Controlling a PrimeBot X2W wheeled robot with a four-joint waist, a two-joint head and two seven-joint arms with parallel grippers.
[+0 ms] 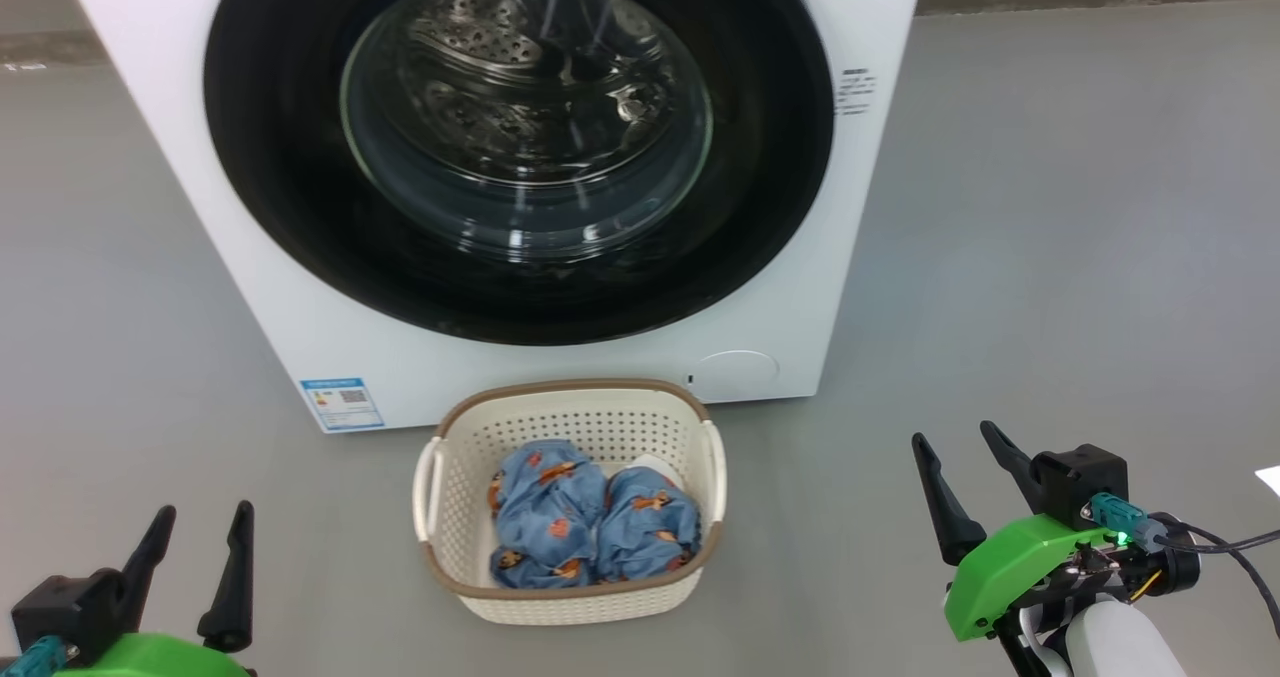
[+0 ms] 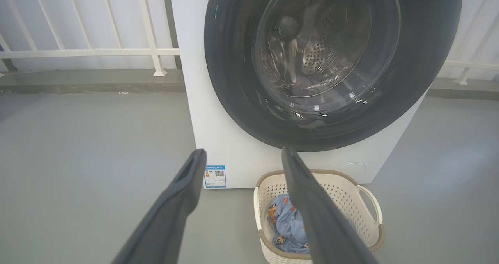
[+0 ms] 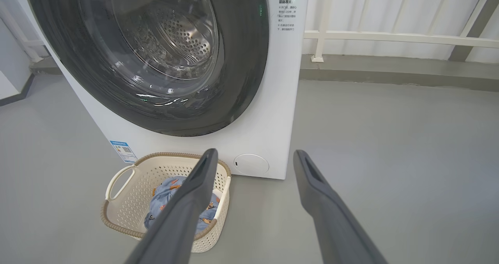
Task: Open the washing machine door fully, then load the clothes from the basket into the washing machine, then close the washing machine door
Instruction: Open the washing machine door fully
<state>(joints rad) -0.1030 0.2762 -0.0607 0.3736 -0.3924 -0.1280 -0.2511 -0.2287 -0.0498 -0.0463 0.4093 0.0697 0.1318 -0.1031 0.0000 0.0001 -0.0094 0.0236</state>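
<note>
The washing machine door [image 1: 520, 147] is shut flat against the front of the washing machine [image 1: 430, 367], and the steel drum shows through its glass. Opening it is the step in hand, and none of the task is done yet. The basket [image 1: 580, 602] stands on the floor [image 1: 1050, 257] just in front of the machine's lower edge, between the blue label [image 1: 342, 403] and the round flap [image 1: 737, 372]. The clothes [image 1: 590, 527] lie inside it as two bundles side by side.

The left end effector [image 1: 204, 512] hangs near the floor's lower left in the head view, fingers spread and holding nothing. The right end effector [image 1: 953, 434] is at the lower right, likewise spread and empty. Both are well apart from the door and the basket.

The main risk is probably the door. Its wide black rim is glossy and smooth, and I cannot tell where a handle or recess lies. A finger hooked at the wrong edge could slide off, or pull against the hinge side and strain the arm.

The basket is light and sits right below the door. An arm reaching low, or the base rolling closer, could shove or tip it.

Later, the soft bundles may unroll when lifted. A trailing end could drop on the floor or get pinched at the gasket when the door is closed.
</note>
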